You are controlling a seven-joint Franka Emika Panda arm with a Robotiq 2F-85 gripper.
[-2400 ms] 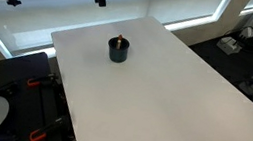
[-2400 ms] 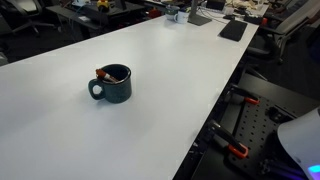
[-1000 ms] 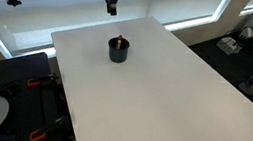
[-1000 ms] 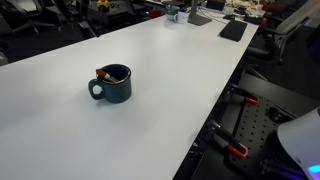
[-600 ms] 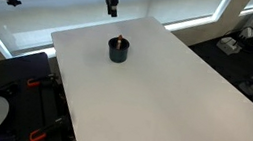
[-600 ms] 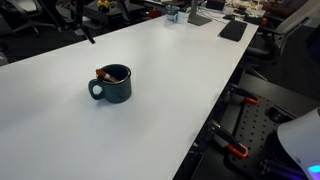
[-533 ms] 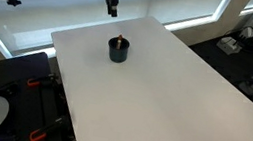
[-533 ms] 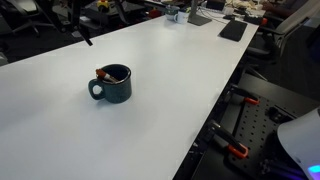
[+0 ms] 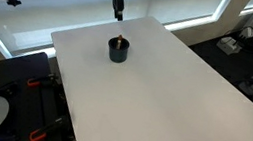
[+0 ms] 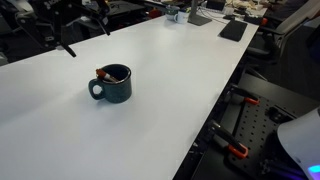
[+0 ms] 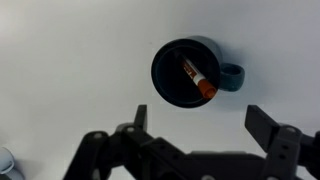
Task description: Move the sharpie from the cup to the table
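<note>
The dark cup (image 9: 118, 50) (image 10: 113, 84) (image 11: 187, 71) stands on the white table (image 9: 163, 96) (image 10: 170, 80) (image 11: 70, 70). The reddish-orange sharpie (image 11: 197, 79) leans inside the cup; its tip shows above the rim in both exterior views (image 9: 119, 38) (image 10: 102, 72). My gripper (image 9: 119, 14) (image 11: 200, 122) is open and empty, hanging above the cup. In the wrist view the cup lies just beyond the open fingers. In an exterior view the gripper (image 10: 85, 30) shows at the far left, behind the cup.
Table edges drop off to a dark floor with robot base parts (image 9: 20, 105) (image 10: 250, 130). Office clutter and a dark pad (image 10: 233, 29) lie at the table's far end. A bright window (image 9: 177, 2) is behind the table.
My gripper has moved down and towards the cup, from the upper background to just above it. The cup and sharpie have not moved.
</note>
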